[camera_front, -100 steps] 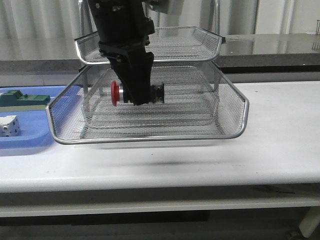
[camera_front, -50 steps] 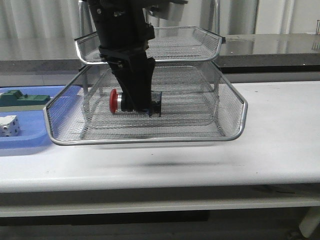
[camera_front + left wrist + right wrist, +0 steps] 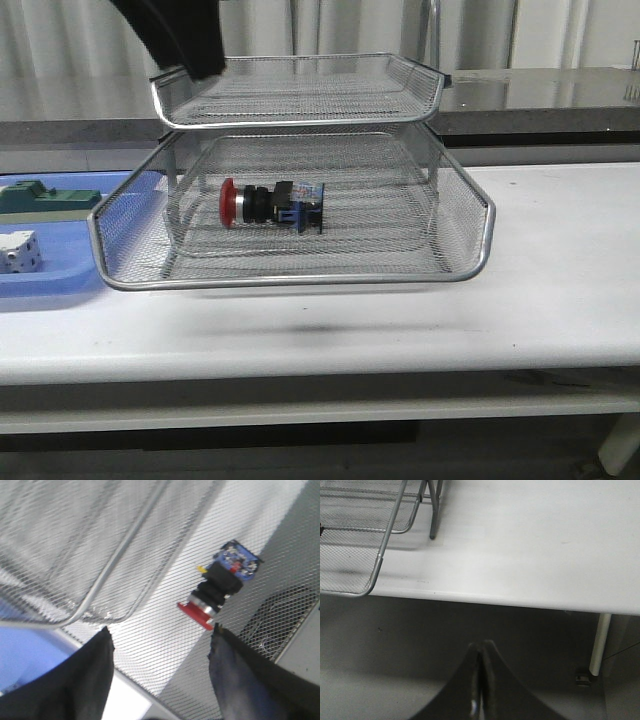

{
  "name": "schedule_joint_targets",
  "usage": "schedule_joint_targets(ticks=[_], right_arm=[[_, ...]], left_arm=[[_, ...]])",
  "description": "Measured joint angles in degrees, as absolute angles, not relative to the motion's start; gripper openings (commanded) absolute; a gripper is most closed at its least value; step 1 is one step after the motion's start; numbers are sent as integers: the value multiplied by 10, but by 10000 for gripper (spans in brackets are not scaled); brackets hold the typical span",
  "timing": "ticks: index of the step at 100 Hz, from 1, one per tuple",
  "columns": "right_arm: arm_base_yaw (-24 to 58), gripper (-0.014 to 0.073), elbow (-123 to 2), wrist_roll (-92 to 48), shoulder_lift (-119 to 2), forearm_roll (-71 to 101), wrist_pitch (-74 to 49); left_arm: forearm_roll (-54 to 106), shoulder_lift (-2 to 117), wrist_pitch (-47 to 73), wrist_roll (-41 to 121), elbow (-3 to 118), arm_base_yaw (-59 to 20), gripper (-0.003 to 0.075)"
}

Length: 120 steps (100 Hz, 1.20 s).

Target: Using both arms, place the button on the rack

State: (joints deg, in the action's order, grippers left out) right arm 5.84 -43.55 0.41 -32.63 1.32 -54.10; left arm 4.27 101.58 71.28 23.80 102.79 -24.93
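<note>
The button (image 3: 270, 205) lies on its side in the pulled-out middle tray of the silver mesh rack (image 3: 480, 225), red cap toward the left and blue block toward the right. In the left wrist view the button (image 3: 220, 582) rests on the mesh beyond my left gripper (image 3: 160, 635), which is open with nothing between its fingers. In the front view only a dark part of the left arm (image 3: 180, 35) shows at the top left, above the rack. My right gripper (image 3: 481, 647) is shut and empty, off the table's front edge beside the rack's corner (image 3: 375, 567).
A flat blue tray (image 3: 60, 275) at the left holds a green block (image 3: 45, 198) and a white cube-like part (image 3: 18, 250). The rack's upper tray (image 3: 300, 90) overhangs the rear of the middle one. A thin rack leg (image 3: 434, 510) stands on the white table (image 3: 560, 260).
My left gripper has let go of the button and risen up and to the left, out of the tray. The button now lies alone on the mesh.
</note>
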Motion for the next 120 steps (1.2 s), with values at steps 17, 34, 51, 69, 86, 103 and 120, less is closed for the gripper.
schedule_joint_targets(ticks=[17,34,51,69,86,103,120], right_arm=[[58,-68,-436,4,-326,13,-541],[58,-68,-436,4,-326,13,-541],[58,-68,-436,4,-326,13,-541],[58,-68,-436,4,-326,13,-541],[58,-68,-436,4,-326,13,-541],[58,-68,-436,4,-326,13,-541],[58,-68,-436,4,-326,13,-541]], left_arm=[[42,974,716,214,1028,-182,405],[39,929,710,202,1016,-138,384],[39,859,650,188,942,-114,384],[41,760,542,182,806,-109,384],[43,667,437,181,666,-109,384],[44,568,327,166,526,-109,384],[46,460,210,152,398,-109,384]])
